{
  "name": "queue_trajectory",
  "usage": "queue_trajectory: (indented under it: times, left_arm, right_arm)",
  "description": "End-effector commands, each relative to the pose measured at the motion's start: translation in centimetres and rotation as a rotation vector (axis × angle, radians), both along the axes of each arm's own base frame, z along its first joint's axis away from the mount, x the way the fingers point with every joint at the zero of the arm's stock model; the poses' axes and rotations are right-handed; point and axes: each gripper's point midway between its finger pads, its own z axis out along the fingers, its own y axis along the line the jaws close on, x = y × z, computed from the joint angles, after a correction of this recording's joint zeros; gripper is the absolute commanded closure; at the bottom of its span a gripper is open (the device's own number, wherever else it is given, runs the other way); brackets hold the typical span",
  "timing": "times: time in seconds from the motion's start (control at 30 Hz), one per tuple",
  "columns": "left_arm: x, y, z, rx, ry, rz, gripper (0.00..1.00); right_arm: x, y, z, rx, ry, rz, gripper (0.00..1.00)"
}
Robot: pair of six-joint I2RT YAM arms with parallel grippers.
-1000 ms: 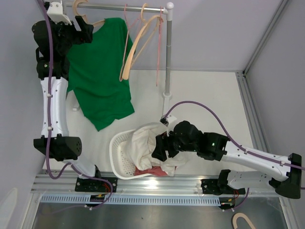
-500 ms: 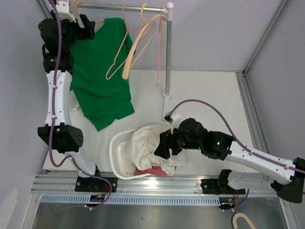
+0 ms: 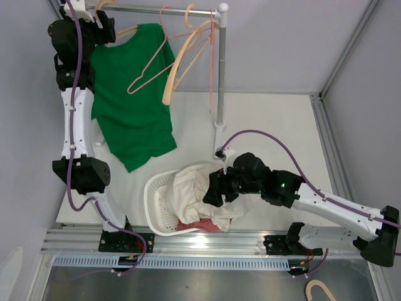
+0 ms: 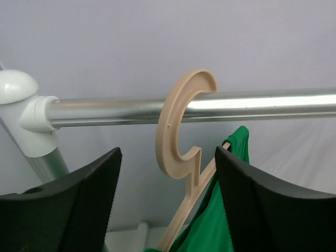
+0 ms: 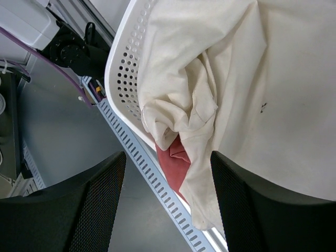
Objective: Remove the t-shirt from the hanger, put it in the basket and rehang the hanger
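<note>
A green t-shirt [image 3: 135,94] hangs on a beige hanger [image 3: 128,29] at the left end of the metal rail [image 3: 156,9]. My left gripper [image 3: 106,28] is raised to the rail, open. In the left wrist view the hanger's hook [image 4: 176,131] sits over the rail [image 4: 105,111], and the gripper [image 4: 168,153] has one jaw on either side of the hanger's neck, with the green cloth [image 4: 220,220] against the right finger. My right gripper [image 3: 212,194] is open and empty above the cream cloth [image 5: 252,79] in the white basket [image 5: 118,68].
A pink wire hanger [image 3: 147,72] and an empty beige hanger [image 3: 178,66] hang tilted on the rail right of the shirt. The rack's post [image 3: 220,69] stands mid-table. The basket [image 3: 153,200] also holds a red cloth [image 3: 188,224]. Another hanger [image 3: 319,290] lies off the table's front.
My left gripper has moved closer to the rail by the hanger's hook. The pink hanger has swung out to the left. My right gripper has shifted slightly over the basket.
</note>
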Motion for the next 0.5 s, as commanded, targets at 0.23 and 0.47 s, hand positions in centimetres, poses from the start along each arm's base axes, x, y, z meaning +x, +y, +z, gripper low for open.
queue_trajectory:
  times: [0.23,0.47]
  left_arm:
    - [2.0,0.2,1.6,-0.036,-0.081,-0.071,0.56]
    - [2.4,-0.2,1.3,-0.076,-0.071,-0.110,0.99]
  right_arm:
    - [1.4,0.2,1.1,0.027,-0.010,-0.027,0.29]
    - [1.7,1.0,0.9,0.036,0.006,-0.026,0.29]
